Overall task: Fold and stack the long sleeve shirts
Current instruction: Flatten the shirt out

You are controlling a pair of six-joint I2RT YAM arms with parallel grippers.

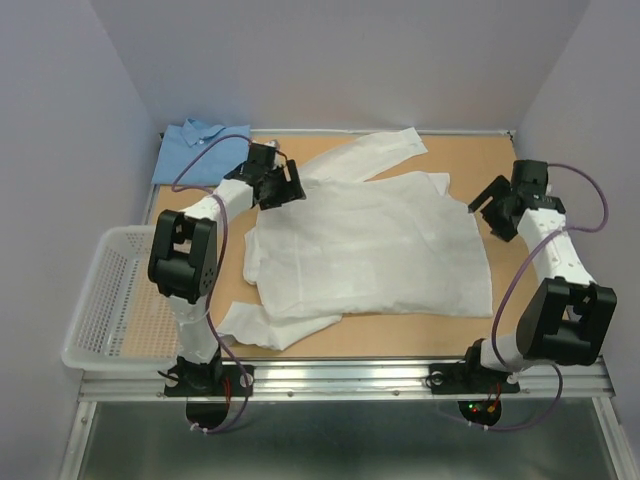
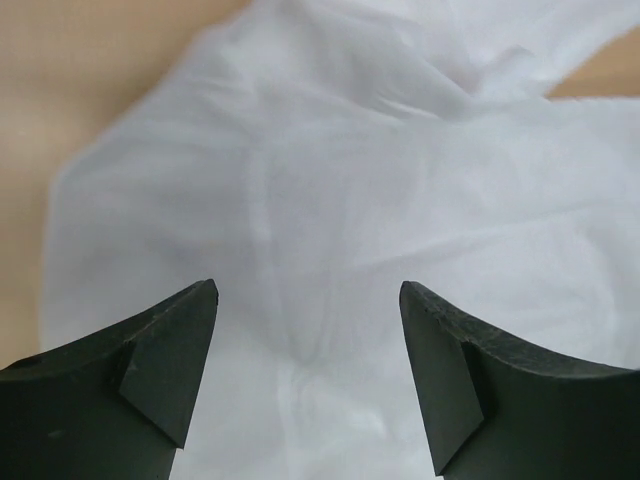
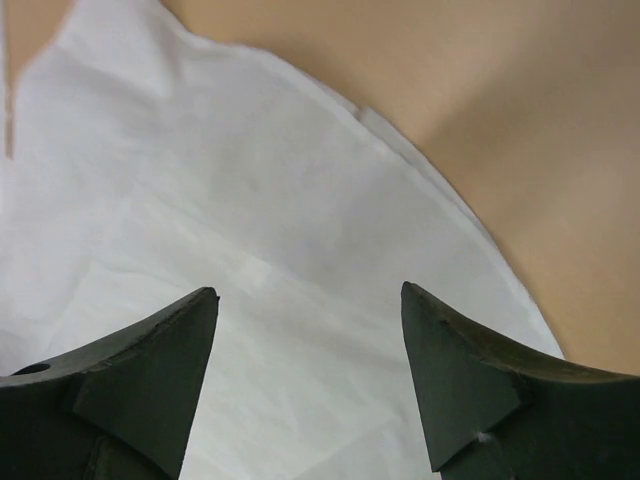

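Nearest, a folded-back sleeve of the white shirt (image 1: pixel 370 240) lies by the front edge of the bench (image 1: pixel 470 155), right of the basket (image 1: pixel 100 300) at the bench's left side. The shirt's body is spread over the middle of the bench. The left fingers (image 1: pixel 293 186) stand apart and empty, close above the cloth at its far left edge. The left arm reaches forward, its elbow raised beside the basket. The right fingers (image 1: pixel 482 197) also stand apart and empty, over the shirt's right edge where cloth meets bare bench, with the right arm bent inward. Beyond, the other sleeve stretches toward the far edge. The blue shirt (image 1: pixel 200 145) lies folded in the far left corner, apart from both pairs of fingers.
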